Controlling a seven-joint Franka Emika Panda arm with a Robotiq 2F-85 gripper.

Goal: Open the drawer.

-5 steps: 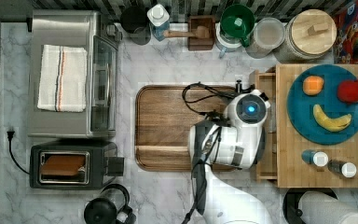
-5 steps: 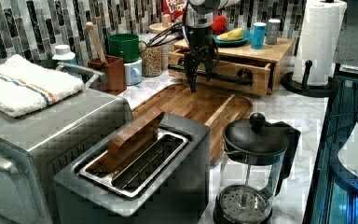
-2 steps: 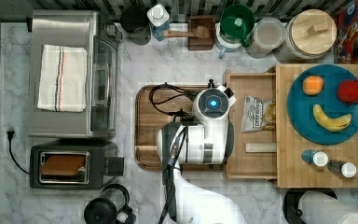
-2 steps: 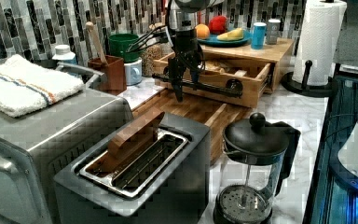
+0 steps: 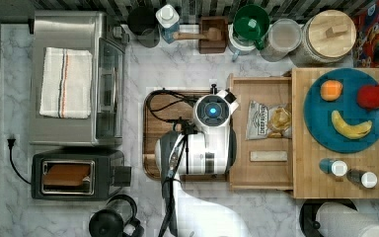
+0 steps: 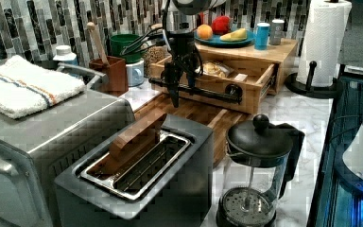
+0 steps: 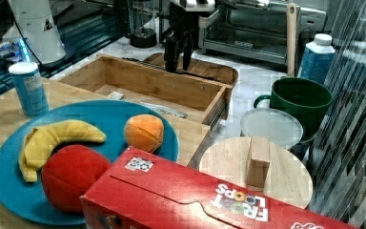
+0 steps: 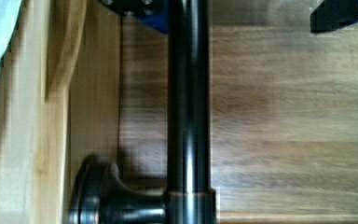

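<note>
The drawer (image 5: 261, 133) stands pulled well out of the box (image 5: 343, 173) toward the brown tray (image 5: 153, 133), and it holds a chip bag (image 5: 269, 120) and a pale flat bar (image 5: 269, 156). On top of the box, a blue plate (image 5: 325, 123) carries an orange (image 5: 331, 90), a red fruit (image 5: 371, 96) and a banana (image 5: 349, 128), with two small shakers (image 5: 333, 167) beside the plate. Behind the drawer along the wall sit a green cup (image 5: 251, 22), a lidded jar (image 5: 329, 35) and a wooden holder (image 5: 213, 34) with a spoon in it. In the top view the arm covers the drawer's front panel and hides much of the tray. The wrist view sits so close that the handle (image 8: 189, 107) runs across it as a dark bar, with one mount (image 8: 116, 205) cut off at the edge. The tool (image 6: 179, 87) hangs at the drawer's front, its fingers (image 6: 175, 92) straddling the handle, one on each side. In the wrist view one fingertip lies against the bar and the other stands off it, so the tool is spread rather than clenched on the handle. The fingers point down over the tray.
</note>
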